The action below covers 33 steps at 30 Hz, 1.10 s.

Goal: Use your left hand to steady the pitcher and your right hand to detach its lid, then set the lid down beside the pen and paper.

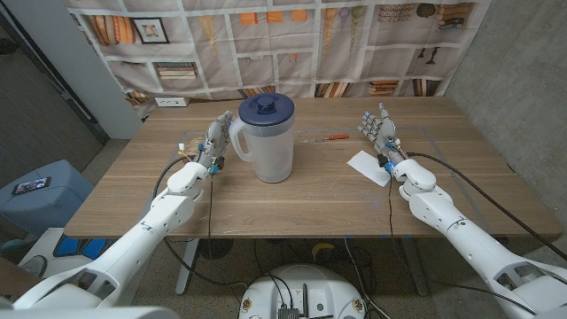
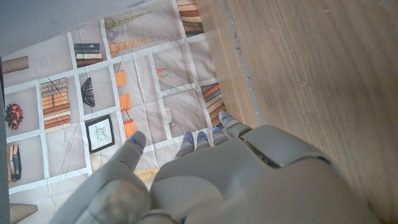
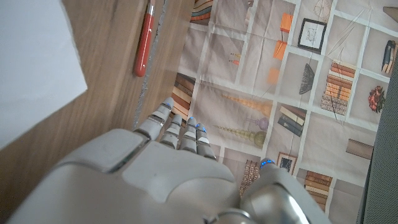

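1. Nothing of the task looks done yet: the dark blue lid (image 1: 267, 110) sits on top of the clear pitcher (image 1: 268, 142), which stands on the desk (image 1: 292, 208) just left of centre in the head view, its white handle turned toward picture left.
2. Everything is left, by my reading: steadying the pitcher with the left hand, taking off the lid with the right, and setting the lid down by the stationery.
3. The paper (image 1: 369, 167) lies right of centre in the head view, and the red pen (image 1: 337, 136) lies further up the frame between the pitcher and the paper. In the right wrist view the paper (image 3: 34, 65) fills the upper left and the pen (image 3: 144, 41) lies near the desk's far edge.
4. The left hand (image 1: 213, 144) stands just left of the pitcher's handle in the head view, fingers up and loosely apart, holding nothing; I cannot tell whether it touches the handle. Its forearm comes in from the lower left.
5. The right hand (image 1: 379, 130) stands upright, just above the paper in the picture, fingers spread and empty, well apart from the pitcher. Its forearm comes in from the lower right.
6. In each wrist view the fingers (image 2: 196, 142) (image 3: 172, 122) reach toward the patterned backdrop beyond the desk, gripping nothing.
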Tool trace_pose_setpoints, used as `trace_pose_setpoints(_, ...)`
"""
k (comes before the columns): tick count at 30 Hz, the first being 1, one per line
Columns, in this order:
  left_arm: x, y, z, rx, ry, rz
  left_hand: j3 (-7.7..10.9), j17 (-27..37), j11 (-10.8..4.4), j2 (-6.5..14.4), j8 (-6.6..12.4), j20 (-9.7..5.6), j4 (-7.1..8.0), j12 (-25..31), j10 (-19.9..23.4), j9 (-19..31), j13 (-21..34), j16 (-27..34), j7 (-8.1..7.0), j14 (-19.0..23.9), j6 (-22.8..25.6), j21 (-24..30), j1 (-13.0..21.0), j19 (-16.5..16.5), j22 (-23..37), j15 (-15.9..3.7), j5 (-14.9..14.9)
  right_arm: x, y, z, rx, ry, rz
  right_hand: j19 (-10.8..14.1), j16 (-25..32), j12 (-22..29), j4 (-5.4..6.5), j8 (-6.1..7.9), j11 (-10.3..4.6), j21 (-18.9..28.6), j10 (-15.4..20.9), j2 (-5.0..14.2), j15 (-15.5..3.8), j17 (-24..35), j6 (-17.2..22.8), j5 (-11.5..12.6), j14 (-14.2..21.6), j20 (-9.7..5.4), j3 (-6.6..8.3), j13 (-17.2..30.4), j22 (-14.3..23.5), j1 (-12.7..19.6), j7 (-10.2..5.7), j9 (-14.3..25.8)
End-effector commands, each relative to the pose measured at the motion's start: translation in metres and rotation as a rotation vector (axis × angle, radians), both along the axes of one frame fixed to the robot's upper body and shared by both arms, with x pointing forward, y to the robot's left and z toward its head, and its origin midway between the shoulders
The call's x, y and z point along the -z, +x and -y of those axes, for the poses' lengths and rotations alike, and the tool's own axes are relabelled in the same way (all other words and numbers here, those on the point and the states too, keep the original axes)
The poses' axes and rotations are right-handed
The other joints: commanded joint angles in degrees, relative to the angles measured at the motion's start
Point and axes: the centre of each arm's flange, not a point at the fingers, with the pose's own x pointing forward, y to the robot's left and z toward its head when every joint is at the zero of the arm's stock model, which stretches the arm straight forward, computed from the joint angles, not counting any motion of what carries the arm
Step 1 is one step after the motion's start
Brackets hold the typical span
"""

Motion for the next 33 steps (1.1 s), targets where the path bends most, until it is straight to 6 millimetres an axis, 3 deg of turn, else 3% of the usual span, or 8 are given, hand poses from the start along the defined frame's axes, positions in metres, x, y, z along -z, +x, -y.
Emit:
trace_pose_setpoints(1,-0.014,-0.029,-0.006,-0.001,0.012,0.032,0.41,0.1,-0.08,3.4,0.33,-1.31,-0.30,0.3,-0.1,0.1,0.1,0.3,-0.09,0.1,-0.2,0.4,0.3,0.6,0.2,-0.07,0.2,0.001,0.005,-0.007,-0.016,-0.001,0.022,0.1,0.3,0.3,0.14,0.36,-0.20,0.4,0.7,0.32,-0.61,0.0,0.5,0.3,0.1,-0.30,0.27,0.0,0.2,-0.1,0.19,0.3)
trace_pose_setpoints(11,-0.021,-0.053,-0.017,-0.023,0.048,0.047,0.64,0.1,-0.49,3.2,0.57,-1.12,-1.09,0.5,0.8,0.1,0.1,0.2,-0.40,0.8,1.0,0.5,0.6,1.3,0.2,-0.41,0.1,0.000,0.004,-0.010,-0.013,-0.006,0.036,-0.1,0.4,0.4,0.10,0.55,-0.30,0.5,0.7,0.48,-0.66,-0.5,0.9,0.6,0.0,-0.40,0.29,-0.4,0.2,-0.1,0.30,0.2)
trace_pose_setpoints(22,-0.012,-0.078,-0.028,-0.010,0.060,0.041,0.77,0.0,-0.87,2.6,0.73,-1.09,-2.29,0.5,1.7,0.1,0.1,0.1,-0.64,1.5,2.3,0.5,1.1,1.9,0.2,-0.64,-0.1,0.005,0.003,-0.012,-0.013,-0.006,0.029,-0.3,0.4,0.4,0.01,0.60,-0.25,0.5,0.6,0.64,-0.63,-0.8,1.0,0.7,-0.1,-0.56,0.38,-0.7,0.2,0.0,0.25,0.2)
trace_pose_setpoints(30,-0.006,-0.096,-0.034,0.002,0.082,0.037,1.07,0.0,-1.56,1.7,0.76,-1.27,-4.60,0.5,2.3,0.1,0.1,-0.1,-1.03,1.7,3.1,0.3,2.4,2.3,0.1,-0.91,-0.4,0.007,0.002,-0.013,-0.019,-0.007,0.034,-0.6,0.5,0.5,0.00,0.62,-0.22,0.6,0.8,0.87,-0.66,-1.2,1.0,0.9,-0.2,-0.58,0.45,-1.0,0.2,0.0,0.29,0.2)
trace_pose_setpoints(33,-0.006,-0.103,-0.035,0.004,0.087,0.036,1.34,0.0,-1.65,1.3,0.81,-1.07,-6.10,0.6,2.9,0.2,0.1,0.0,-1.24,2.3,3.5,0.2,3.3,2.7,0.1,-1.01,-0.6,0.008,0.001,-0.013,-0.023,-0.006,0.032,-0.6,0.5,0.4,0.00,0.62,-0.24,0.6,0.7,0.92,-0.66,-1.3,1.0,1.0,-0.3,-0.57,0.46,-1.1,0.2,0.0,0.34,0.2)
